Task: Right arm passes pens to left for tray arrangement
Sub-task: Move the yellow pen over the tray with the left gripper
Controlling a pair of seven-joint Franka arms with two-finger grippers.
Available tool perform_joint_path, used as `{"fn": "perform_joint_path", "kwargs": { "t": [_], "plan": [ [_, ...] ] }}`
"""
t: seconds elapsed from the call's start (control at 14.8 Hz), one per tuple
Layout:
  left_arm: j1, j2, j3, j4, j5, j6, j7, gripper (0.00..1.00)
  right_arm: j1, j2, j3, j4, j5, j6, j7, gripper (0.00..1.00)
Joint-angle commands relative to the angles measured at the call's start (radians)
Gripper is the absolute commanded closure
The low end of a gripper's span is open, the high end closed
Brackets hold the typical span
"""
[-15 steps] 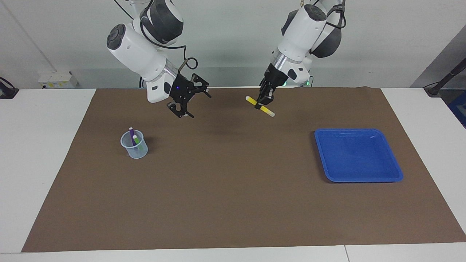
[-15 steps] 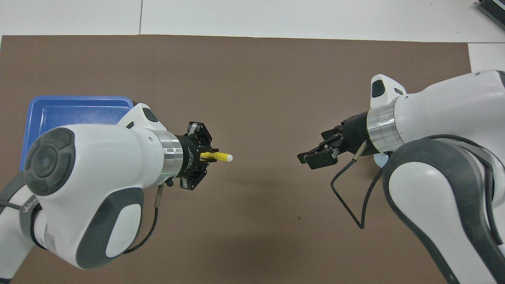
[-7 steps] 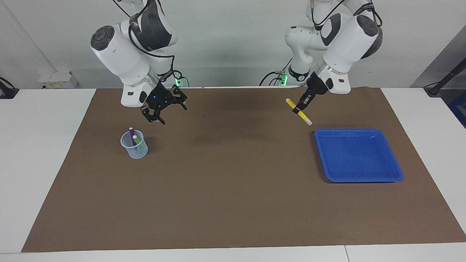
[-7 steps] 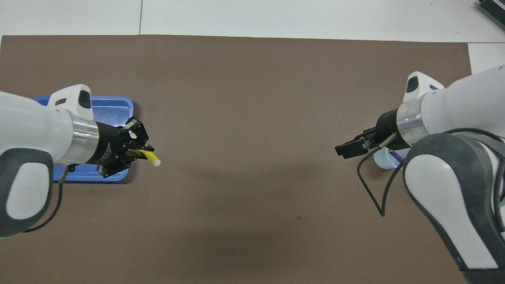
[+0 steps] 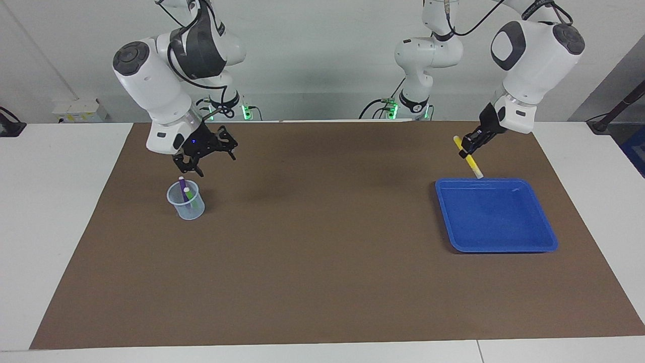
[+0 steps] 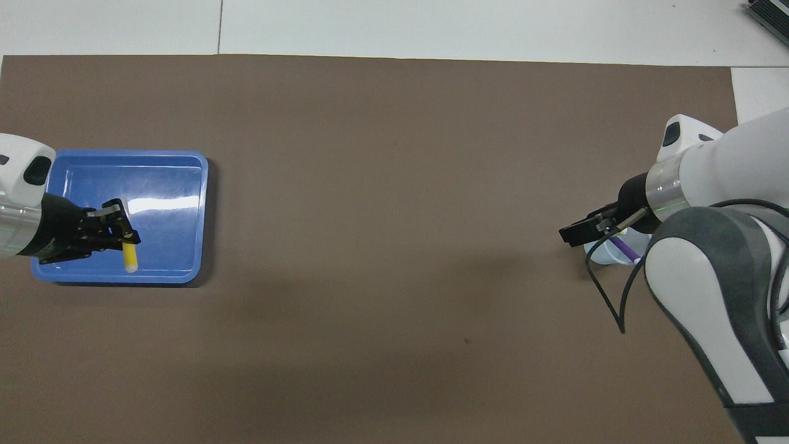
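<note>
My left gripper [image 5: 467,149] [image 6: 123,231] is shut on the yellow pen [image 5: 471,162] [image 6: 129,256], which hangs tilted in the air over the rim of the blue tray [image 5: 534,241] [image 6: 179,185] that lies nearest the robots. My right gripper [image 5: 197,160] [image 6: 582,231] hovers open and holds nothing, just above a translucent cup [image 5: 186,201] [image 6: 601,256]. A purple pen [image 5: 182,187] [image 6: 624,250] and a green pen [image 5: 188,195] stand in that cup.
A brown mat [image 5: 322,262] [image 6: 394,154] covers the table. The tray sits toward the left arm's end, the cup toward the right arm's end. A loose black cable [image 6: 607,296] loops from the right wrist.
The left arm swung from the mat's middle to over the tray, carrying the yellow pen. The right gripper pulled back from the middle to above the cup.
</note>
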Motion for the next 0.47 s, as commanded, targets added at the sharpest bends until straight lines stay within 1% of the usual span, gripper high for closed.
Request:
{"fn": "perform_joint_path", "kwargs": {
  "t": [0.0,0.07,0.27,0.41],
  "plan": [
    [0.025,0.013,-0.012,-0.04,0.055,0.033,0.147,1.0,-0.024,-0.012,0.01,-0.034,-0.058,0.016,0.006,0.0],
    [0.032,0.033,-0.014,-0.05,0.073,0.056,0.175,1.0,-0.024,-0.007,0.01,-0.039,-0.076,0.026,0.009,0.0],
    [0.032,0.084,-0.014,-0.087,0.087,0.14,0.264,1.0,-0.038,0.002,0.009,-0.085,-0.121,0.11,0.014,0.0],
    [0.032,0.139,-0.015,-0.106,0.087,0.237,0.322,1.0,-0.042,0.01,0.009,-0.089,-0.144,0.122,0.015,0.0]
  ]
}}
